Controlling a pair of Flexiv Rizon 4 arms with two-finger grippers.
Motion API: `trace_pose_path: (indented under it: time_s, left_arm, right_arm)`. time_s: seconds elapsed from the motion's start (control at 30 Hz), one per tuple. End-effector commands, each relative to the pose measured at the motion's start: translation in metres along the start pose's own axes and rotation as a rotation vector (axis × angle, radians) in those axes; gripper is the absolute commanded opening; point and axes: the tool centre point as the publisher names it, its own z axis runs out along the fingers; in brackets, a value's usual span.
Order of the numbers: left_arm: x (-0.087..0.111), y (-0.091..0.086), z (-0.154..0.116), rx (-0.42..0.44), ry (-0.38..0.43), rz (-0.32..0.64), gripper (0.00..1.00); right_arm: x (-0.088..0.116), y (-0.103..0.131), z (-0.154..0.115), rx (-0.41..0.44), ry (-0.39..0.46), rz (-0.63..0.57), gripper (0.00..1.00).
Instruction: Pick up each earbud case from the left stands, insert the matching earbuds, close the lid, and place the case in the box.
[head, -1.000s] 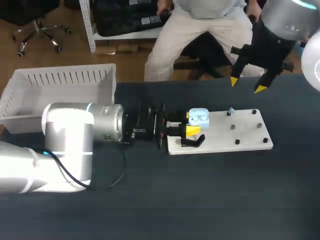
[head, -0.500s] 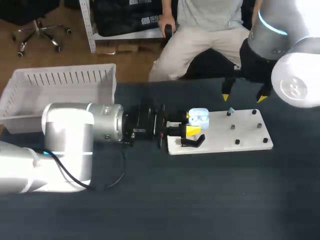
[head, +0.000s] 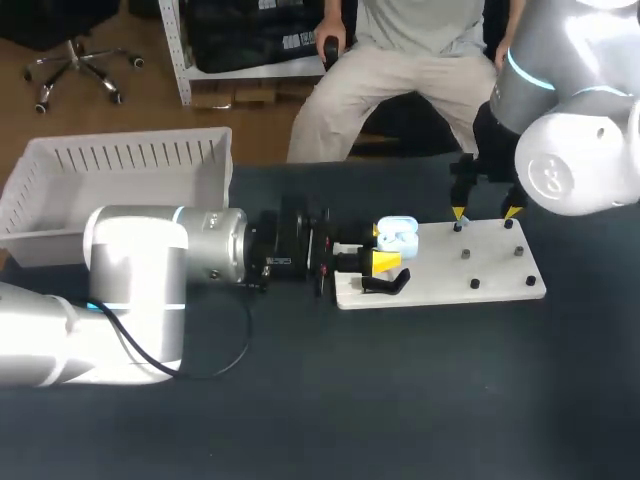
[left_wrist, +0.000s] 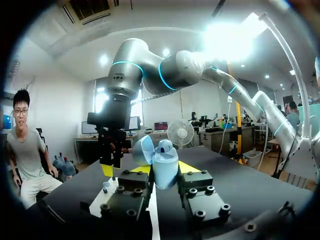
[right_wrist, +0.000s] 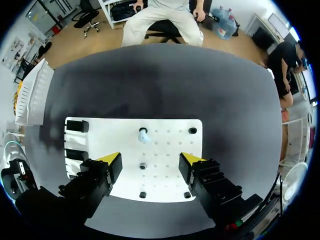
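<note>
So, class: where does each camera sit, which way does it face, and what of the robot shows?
Head view: above and behind the robot, facing down on the table; shows the left gripper shut on the case and the right gripper open over the white board.
Left wrist view: on the left wrist, facing out along the left gripper, past the case, towards the right gripper.
Right wrist view: on the right wrist, facing down on the board; the right gripper shows.
Head and right wrist views share the board.

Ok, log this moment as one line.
left gripper: shut on open earbud case | right gripper: open, over white board, earbud ahead
</note>
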Motion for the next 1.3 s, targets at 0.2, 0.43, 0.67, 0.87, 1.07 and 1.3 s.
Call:
trace_pose_path:
  time_s: [0.2,0.43,0.67,0.87,1.07,1.3]
  left_arm:
    - [0.001,-0.001,0.000,-0.004,-0.003,0.003,0.00]
    - [0.001,-0.001,0.000,-0.004,-0.003,0.003,0.00]
    - [0.001,-0.001,0.000,-0.004,-0.003,0.003,0.00]
    - [0.001,-0.001,0.000,-0.004,-0.003,0.003,0.00]
    - [0.001,-0.001,0.000,-0.004,-0.003,0.003,0.00]
    - [0.001,-0.001,0.000,-0.004,-0.003,0.003,0.00]
  right_arm:
    - [-0.007,0.008,0.018,-0.021,0.034,-0.011,0.59]
    - [-0.008,0.009,0.025,-0.033,0.046,-0.006,0.50]
    - [-0.010,0.011,0.028,-0.046,0.051,0.000,0.46]
    - [-0.012,0.013,0.035,-0.051,0.061,0.005,0.44]
    - [-0.015,0.012,0.038,-0.055,0.060,0.019,0.39]
    - [-0.017,0.011,0.039,-0.056,0.061,0.036,0.35]
